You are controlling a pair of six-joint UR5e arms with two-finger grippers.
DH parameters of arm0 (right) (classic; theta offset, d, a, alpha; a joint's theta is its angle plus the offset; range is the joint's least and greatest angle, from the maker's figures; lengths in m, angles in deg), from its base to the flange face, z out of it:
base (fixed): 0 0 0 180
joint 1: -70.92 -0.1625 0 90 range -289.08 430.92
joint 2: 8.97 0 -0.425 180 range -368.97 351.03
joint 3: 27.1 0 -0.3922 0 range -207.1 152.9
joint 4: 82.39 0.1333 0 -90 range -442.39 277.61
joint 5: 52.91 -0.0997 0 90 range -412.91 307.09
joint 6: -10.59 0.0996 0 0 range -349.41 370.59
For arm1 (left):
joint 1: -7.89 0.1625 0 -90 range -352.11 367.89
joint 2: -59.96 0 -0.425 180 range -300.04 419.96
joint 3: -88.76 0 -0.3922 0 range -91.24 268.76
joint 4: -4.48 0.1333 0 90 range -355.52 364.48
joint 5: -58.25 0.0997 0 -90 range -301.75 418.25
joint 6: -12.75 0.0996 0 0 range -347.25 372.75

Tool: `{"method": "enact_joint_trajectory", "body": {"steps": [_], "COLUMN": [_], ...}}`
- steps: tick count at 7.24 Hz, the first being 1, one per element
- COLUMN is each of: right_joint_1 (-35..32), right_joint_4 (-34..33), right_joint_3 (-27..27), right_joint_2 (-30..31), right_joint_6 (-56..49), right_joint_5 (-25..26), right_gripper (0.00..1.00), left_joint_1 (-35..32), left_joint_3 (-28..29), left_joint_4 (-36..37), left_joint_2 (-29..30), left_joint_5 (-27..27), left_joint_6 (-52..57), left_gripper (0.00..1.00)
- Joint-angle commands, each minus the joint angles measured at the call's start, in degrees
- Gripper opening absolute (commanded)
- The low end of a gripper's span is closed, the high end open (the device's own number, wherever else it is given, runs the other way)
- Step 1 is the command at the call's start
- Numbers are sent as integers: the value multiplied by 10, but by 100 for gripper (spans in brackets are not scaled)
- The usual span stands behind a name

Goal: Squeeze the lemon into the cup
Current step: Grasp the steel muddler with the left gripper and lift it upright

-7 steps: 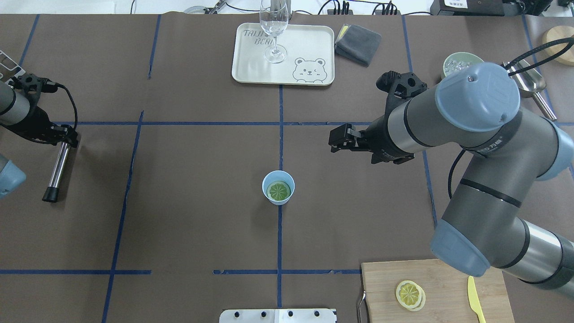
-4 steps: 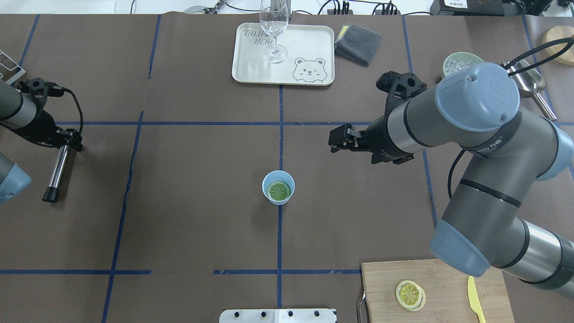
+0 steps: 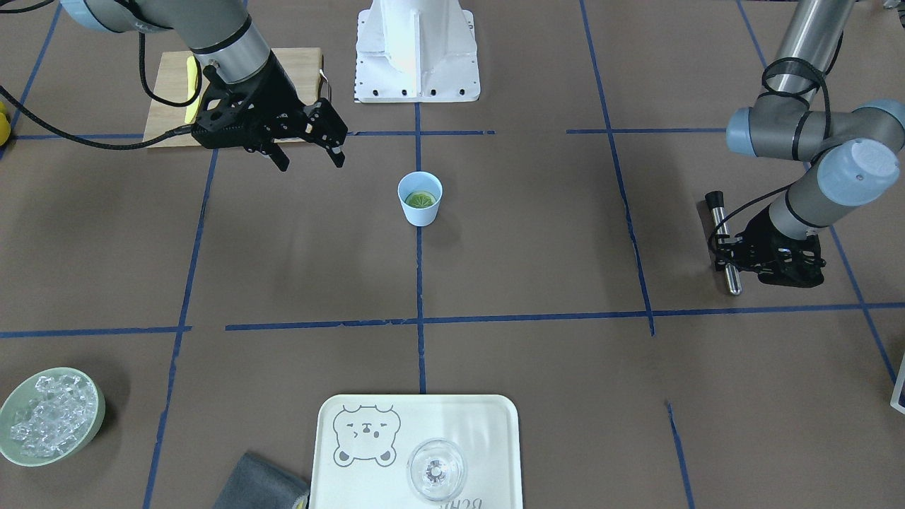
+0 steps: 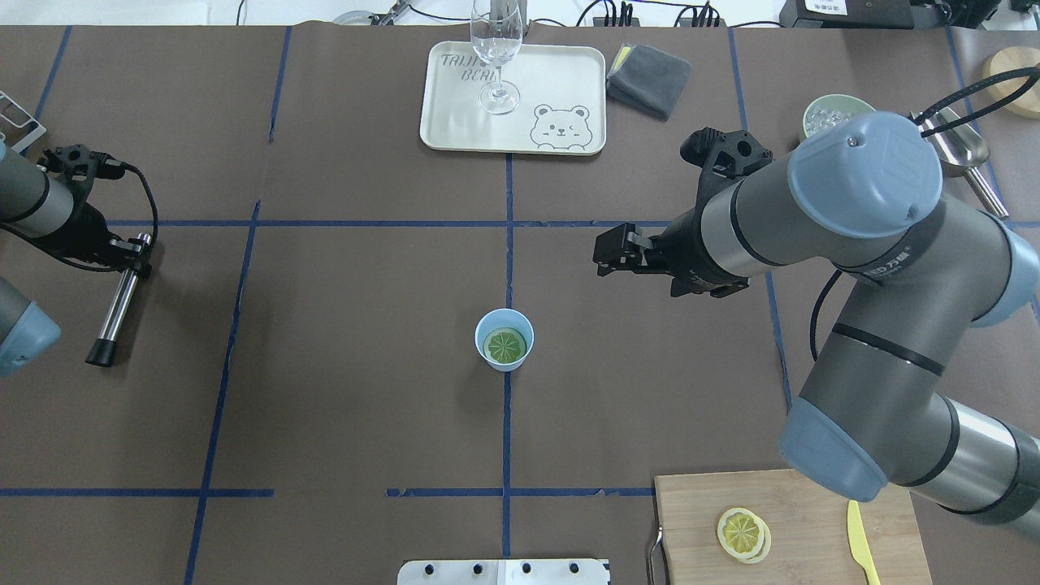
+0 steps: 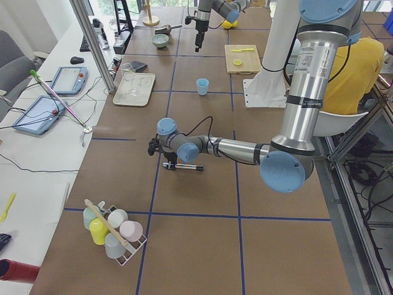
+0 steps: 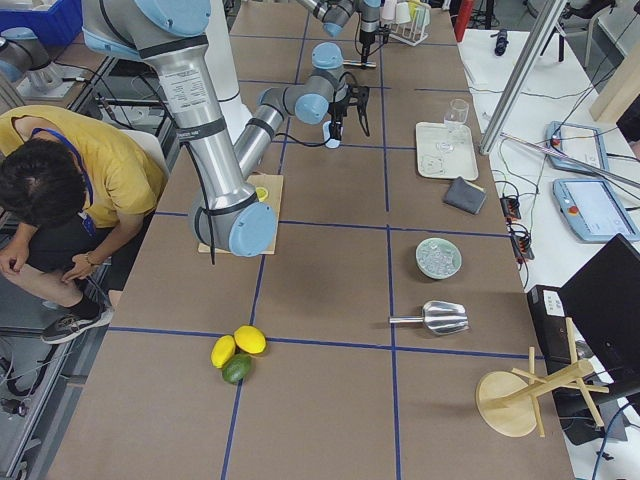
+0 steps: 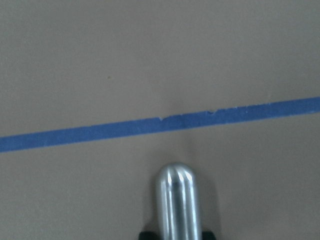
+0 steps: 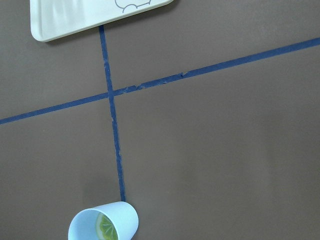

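Overhead exterior shows the lemon inside the cup, left gripper pinching the metal rod well apart from it, right gripper spread empty nearby, so I must press centred, vertically.

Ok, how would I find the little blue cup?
Start at the brown table and follow the blue tape line down its middle from the bear tray toward the robot. The cup stands alone on that line. It is light blue with no handle, unlike the clear stemmed glass, and holds a round lemon slice.
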Motion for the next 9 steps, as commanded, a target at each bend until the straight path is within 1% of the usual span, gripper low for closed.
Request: {"method": "enact_joint_trajectory", "body": {"steps": [1,2,4,6,7,8,9], "right_joint_1": [0,0,-3,-32,-43,-50,-69], "right_joint_4": [0,0,0,-1,0,0,0], "right_joint_3": [1,1,21,24,24,23,23], "right_joint_2": [-1,-1,1,8,25,30,41], "right_joint_6": [2,3,3,-3,-6,-9,-18], "right_joint_5": [0,0,-2,-11,-12,-13,-15], "right_gripper": [100,100,100,100,100,100,100], "left_joint_1": [-1,-1,-2,6,49,114,149], "left_joint_3": [-25,-38,-131,-218,-260,-253,-239], "left_joint_4": [-2,-3,3,16,18,21,18], "left_joint_2": [-3,-2,-1,38,60,114,169], "left_joint_5": [-1,-2,-5,1,37,108,117], "left_joint_6": [-4,-9,-7,1,0,0,2], "left_gripper": [0,0,0,0,0,0,0]}}
